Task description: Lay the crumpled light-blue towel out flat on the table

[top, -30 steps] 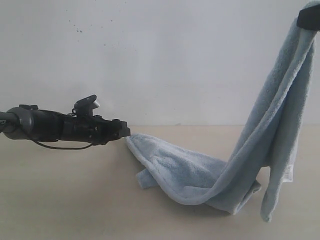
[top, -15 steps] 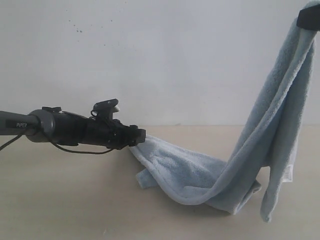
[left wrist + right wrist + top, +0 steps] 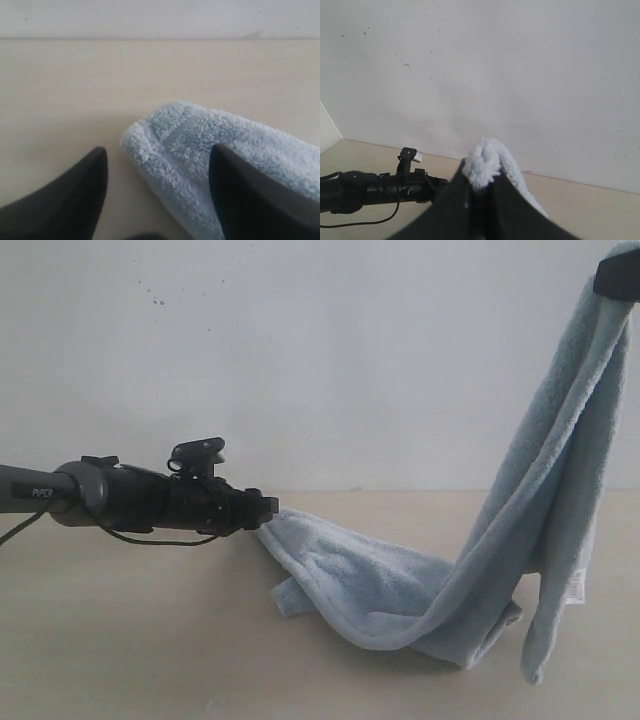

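The light-blue towel (image 3: 400, 590) hangs from its top corner, which my right gripper (image 3: 618, 275) holds shut high at the far right. From there it drapes down to the beige table (image 3: 120, 640), where its lower part lies in folds. A white label (image 3: 578, 585) shows on the hanging edge. My left gripper (image 3: 272, 508) reaches in low from the left to the towel's left corner. In the left wrist view the left gripper (image 3: 159, 150) is open, with the towel corner (image 3: 200, 135) lying between the dark fingers (image 3: 90, 190). In the right wrist view the right gripper (image 3: 482, 172) pinches a towel tuft (image 3: 487, 155).
A plain white wall (image 3: 320, 360) stands behind the table. Bare table surface lies in front of and to the left of the towel. The left arm (image 3: 120, 498) stretches horizontally just above the table.
The left arm pushed right toward the towel's corner, then drew back a little to the left. The right gripper and the hanging towel stayed put.
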